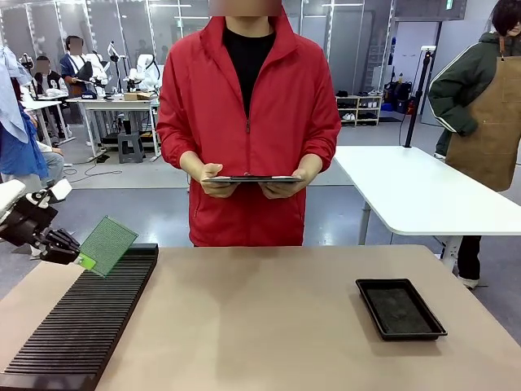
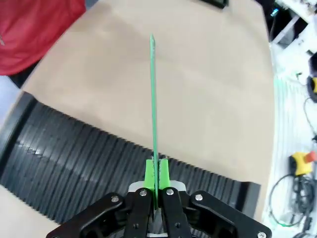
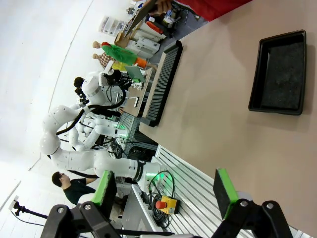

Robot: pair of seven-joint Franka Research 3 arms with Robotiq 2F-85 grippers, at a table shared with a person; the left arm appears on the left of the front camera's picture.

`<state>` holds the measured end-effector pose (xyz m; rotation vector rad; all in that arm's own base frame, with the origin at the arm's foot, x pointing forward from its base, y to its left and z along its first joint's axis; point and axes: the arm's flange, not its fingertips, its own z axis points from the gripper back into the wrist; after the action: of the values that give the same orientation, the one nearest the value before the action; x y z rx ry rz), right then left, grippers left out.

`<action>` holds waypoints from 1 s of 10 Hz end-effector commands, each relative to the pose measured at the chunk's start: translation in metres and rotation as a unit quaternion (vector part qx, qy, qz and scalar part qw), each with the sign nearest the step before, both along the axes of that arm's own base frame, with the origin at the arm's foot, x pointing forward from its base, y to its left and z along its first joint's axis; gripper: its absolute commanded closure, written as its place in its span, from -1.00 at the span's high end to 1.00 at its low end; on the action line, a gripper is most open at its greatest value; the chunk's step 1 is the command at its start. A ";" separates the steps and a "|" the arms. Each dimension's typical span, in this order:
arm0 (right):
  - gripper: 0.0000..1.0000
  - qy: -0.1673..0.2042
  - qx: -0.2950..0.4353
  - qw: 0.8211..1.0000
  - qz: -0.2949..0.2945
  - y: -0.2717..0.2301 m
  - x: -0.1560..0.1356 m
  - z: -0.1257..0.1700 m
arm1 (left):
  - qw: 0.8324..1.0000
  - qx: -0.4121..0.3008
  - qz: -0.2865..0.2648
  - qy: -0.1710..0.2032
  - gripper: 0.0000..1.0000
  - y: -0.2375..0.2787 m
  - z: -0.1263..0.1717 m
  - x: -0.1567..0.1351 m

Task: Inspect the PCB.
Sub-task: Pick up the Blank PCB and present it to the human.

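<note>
One corner of the PCB (image 1: 108, 243) sits pinched in our left hand (image 1: 81, 261) (right hand (image 3: 163, 188) gapes empty), so we should turn its face steadily toward twelve o'clock.

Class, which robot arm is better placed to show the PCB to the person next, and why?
Left, most likely. The left gripper is shut on the PCB, held tilted above the rack. The right gripper is open, empty and far from it.
</note>
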<state>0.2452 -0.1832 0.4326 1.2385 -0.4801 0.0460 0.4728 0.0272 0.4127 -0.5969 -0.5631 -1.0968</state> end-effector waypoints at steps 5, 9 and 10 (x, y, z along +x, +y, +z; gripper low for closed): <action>1.00 -0.005 0.004 1.000 0.000 -0.001 -0.001 0.001 | 0.847 -0.401 -0.009 0.349 -0.94 -0.064 -0.026 0.032; 1.00 -0.005 0.004 1.000 0.000 -0.001 -0.001 0.001 | 0.758 -0.426 0.032 0.494 -0.94 -0.090 -0.047 0.040; 1.00 -0.005 0.004 1.000 0.000 -0.001 -0.001 0.001 | 0.753 -0.406 0.056 0.514 -0.94 -0.096 -0.047 0.040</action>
<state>0.2452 -0.1832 0.4326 1.2387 -0.4799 0.0462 0.5115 -0.0599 0.3506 -1.7998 -0.0733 -0.2753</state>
